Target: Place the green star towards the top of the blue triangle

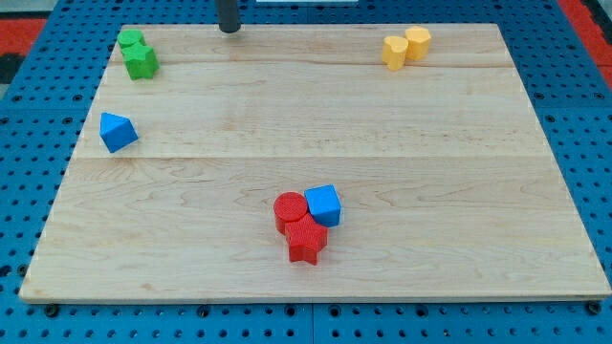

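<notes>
Your rod's tip (pixel 229 30) sat at the board's top edge, touching no block, no claw fitted, green star (pixel 142 62) well to its left, just above the blue triangle (pixel 118 132).

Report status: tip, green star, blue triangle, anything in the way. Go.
My tip at the view's top edge, right of the greens. Green star touching green block, above blue triangle. Nothing between star and triangle.

My tip (pixel 229 29) at board (pixel 306 124) top edge; green star (pixel 142 62) top-left, above blue triangle (pixel 118 132), apart.
</notes>
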### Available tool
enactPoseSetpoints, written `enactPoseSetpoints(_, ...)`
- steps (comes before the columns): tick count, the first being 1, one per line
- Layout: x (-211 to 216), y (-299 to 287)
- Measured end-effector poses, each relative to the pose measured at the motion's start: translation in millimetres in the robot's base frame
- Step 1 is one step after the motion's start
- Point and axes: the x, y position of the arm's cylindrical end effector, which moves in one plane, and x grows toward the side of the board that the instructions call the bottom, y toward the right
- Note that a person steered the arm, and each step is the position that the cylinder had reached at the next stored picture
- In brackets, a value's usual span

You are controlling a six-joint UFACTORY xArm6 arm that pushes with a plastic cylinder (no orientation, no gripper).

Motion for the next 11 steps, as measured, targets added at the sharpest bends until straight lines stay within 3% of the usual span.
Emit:
enactPoseSetpoints(2, 0, -111)
enactPoseSetpoints(4, 7, -113)
enactPoseSetpoints(6, 81, -109)
enactPoseSetpoints(9, 146, -104)
enactPoseSetpoints(10, 90, -25)
enactPoseSetpoints(11, 15, -41)
